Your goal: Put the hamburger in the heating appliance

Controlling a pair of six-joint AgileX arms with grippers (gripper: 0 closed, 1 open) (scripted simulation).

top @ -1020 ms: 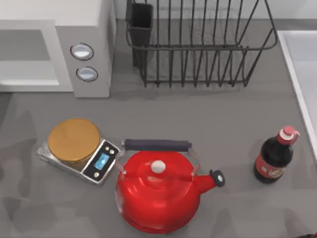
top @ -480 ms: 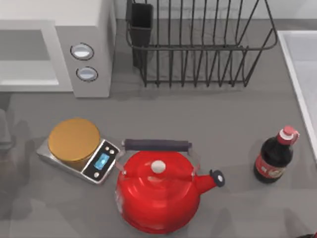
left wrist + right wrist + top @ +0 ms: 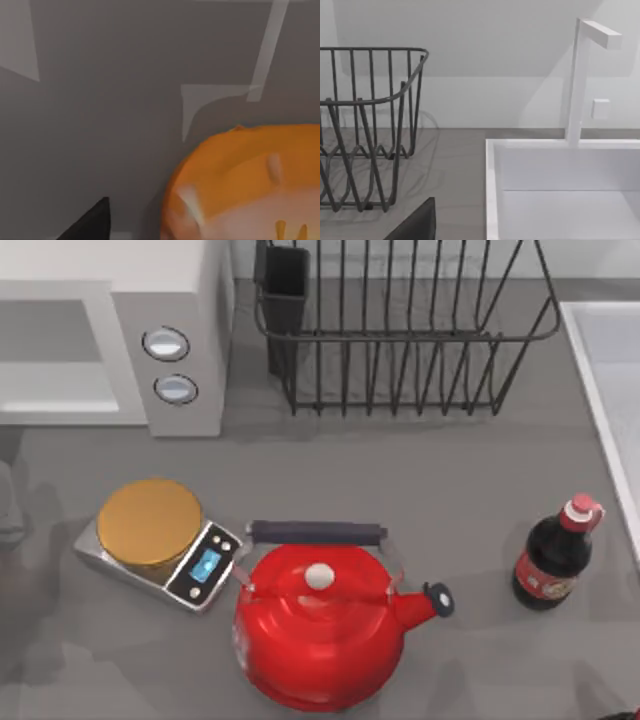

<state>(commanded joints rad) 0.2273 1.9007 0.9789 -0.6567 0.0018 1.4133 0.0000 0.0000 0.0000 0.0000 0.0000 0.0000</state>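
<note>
The hamburger, a rounded orange bun with a pale lower part, lies close up on the grey table in the left wrist view. My left gripper's dark fingertip stands beside it with bare table between them, and the gripper is open. The heating appliance, a white and grey microwave with two round dials, stands at the table's back left with its cavity open to the front. My right gripper's dark fingertip hangs parked and open near the sink.
A golden-plated scale and a red kettle sit in the front middle. A dark bottle stands at the right. A wire dish rack is at the back, and a white sink with a faucet is on the right.
A faint shadow has spread over the table at the top view's left edge, below the microwave. The objects on the table have not moved.
</note>
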